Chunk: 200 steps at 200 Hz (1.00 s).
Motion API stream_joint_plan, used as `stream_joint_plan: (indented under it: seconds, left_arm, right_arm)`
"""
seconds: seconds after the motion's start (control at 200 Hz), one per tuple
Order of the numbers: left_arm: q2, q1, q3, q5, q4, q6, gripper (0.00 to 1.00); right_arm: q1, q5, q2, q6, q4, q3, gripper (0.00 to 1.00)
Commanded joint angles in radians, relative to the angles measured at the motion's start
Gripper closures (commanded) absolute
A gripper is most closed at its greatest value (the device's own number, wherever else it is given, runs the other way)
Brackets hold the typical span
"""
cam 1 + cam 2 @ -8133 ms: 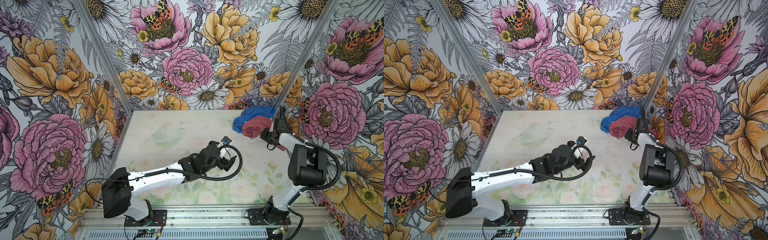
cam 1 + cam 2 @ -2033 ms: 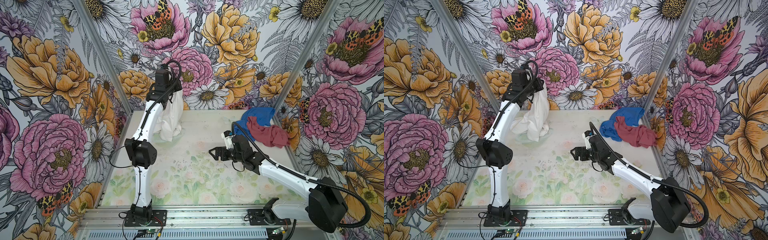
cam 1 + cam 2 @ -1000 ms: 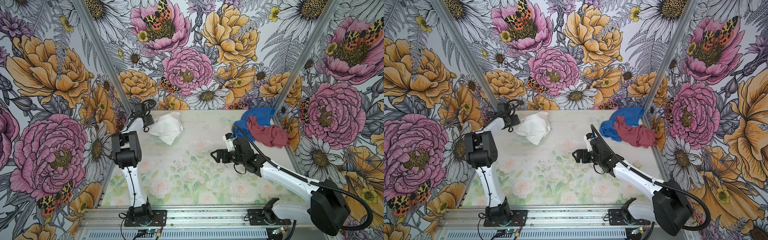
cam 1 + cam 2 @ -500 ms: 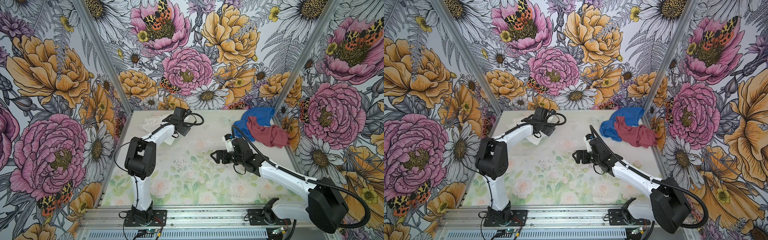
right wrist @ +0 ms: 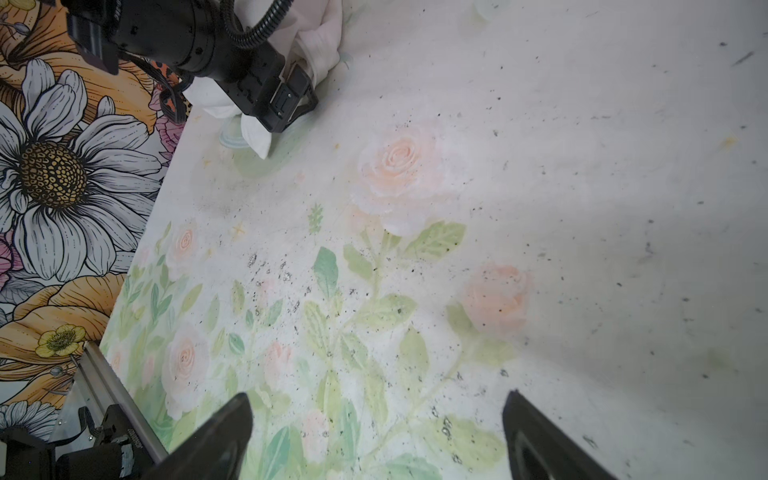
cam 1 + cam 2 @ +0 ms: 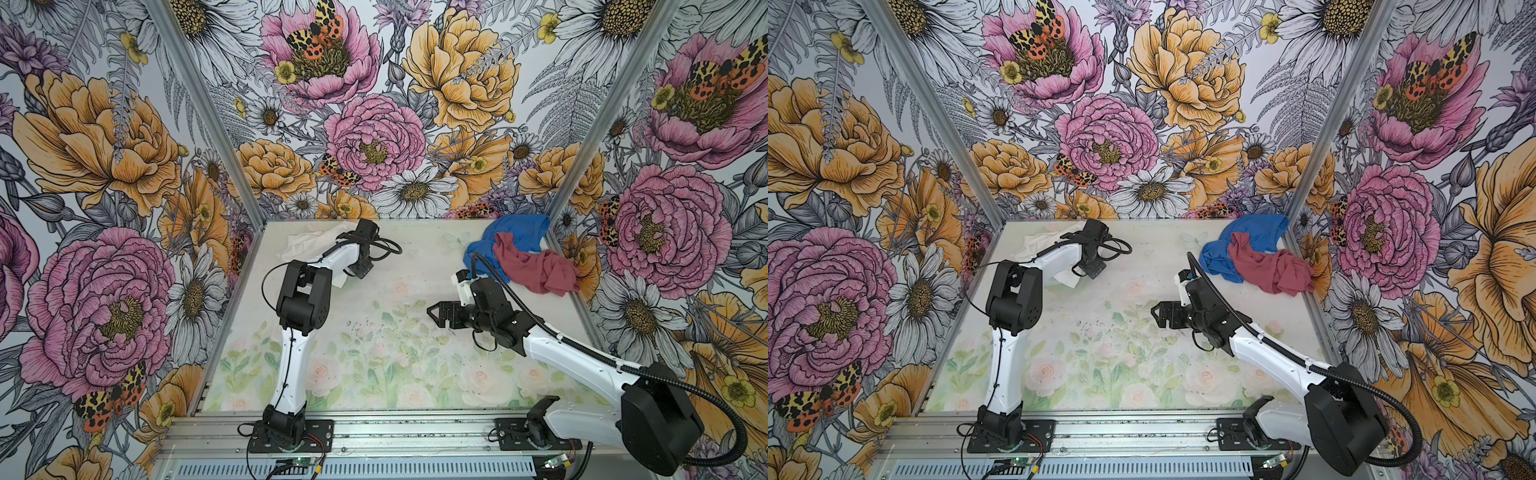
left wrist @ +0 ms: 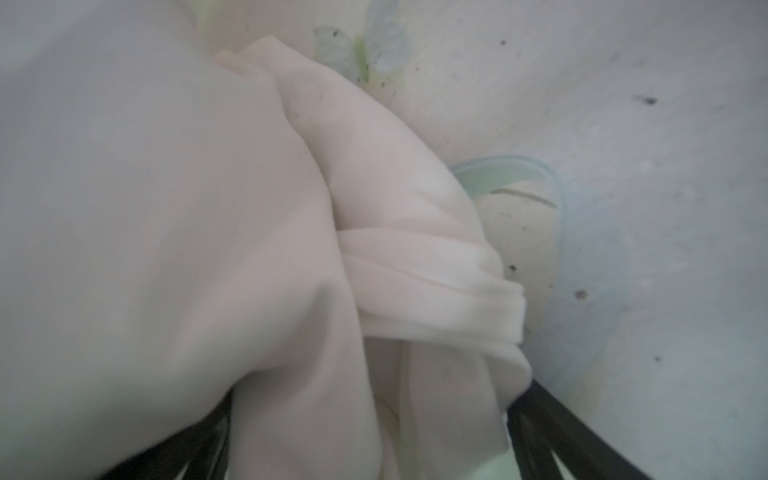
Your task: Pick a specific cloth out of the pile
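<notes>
White cloth point(image 7: 216, 216) soft, matt, creased; table point(image 5: 582, 166) matt, smooth, w/ dark specks.

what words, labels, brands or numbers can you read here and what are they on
No text can be read in any view.
white cloth: plain, no print.
blue cloth, red cloth: no label showing.
circuit board on the front rail: markings too small to read.
walls, table: only flowers and moths, no lettering.

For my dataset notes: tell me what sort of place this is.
Probably a robot data-collection booth, not a home: left arm and right arm bolted to an aluminium rail, flower-printed walls boxing in a table, a white cloth and a coloured pile as props.
</notes>
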Motion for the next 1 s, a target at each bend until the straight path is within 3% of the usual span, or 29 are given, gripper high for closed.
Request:
stream_joint_plan:
  seconds: [0.0, 0.135, 0.305, 0.405, 0.51, 0.65, 0.796, 0.996]
  left_arm:
    - [0.056, 0.057, 0.029, 0.01, -0.041, -0.082, 0.16]
    - [0.035, 0.153, 0.048, 0.327, -0.062, -0.202, 0.64]
    - [-0.019, 0.247, 0.043, 0.652, -0.057, -0.265, 1.0]
    - [-0.073, 0.28, 0.015, 0.801, -0.022, -0.301, 1.0]
    - [-0.126, 0.337, -0.027, 0.963, 0.056, -0.417, 1.0]
    - [-0.132, 0.409, -0.042, 0.996, 0.077, -0.521, 1.0]
    - [-0.155, 0.508, -0.141, 1.208, 0.254, -0.698, 1.0]
    - [-0.194, 0.517, -0.151, 1.275, 0.29, -0.746, 1.0]
  right_arm:
    - [-0.018, -0.021, -0.017, -0.019, 0.005, 0.003, 0.06]
    - [-0.02, -0.026, -0.019, -0.012, 0.001, 0.013, 0.06]
    - [-0.02, -0.016, -0.035, 0.002, 0.001, 0.007, 0.06]
    - [-0.021, -0.018, -0.033, 0.004, 0.002, 0.008, 0.06]
    - [-0.018, -0.024, -0.039, 0.011, 0.002, 0.012, 0.06]
    - [-0.016, -0.019, -0.045, 0.01, 0.001, 0.004, 0.06]
    - [-0.017, -0.02, -0.046, 0.008, 0.001, -0.003, 0.06]
    - [-0.015, -0.013, -0.033, 0.007, 0.003, 0.006, 0.06]
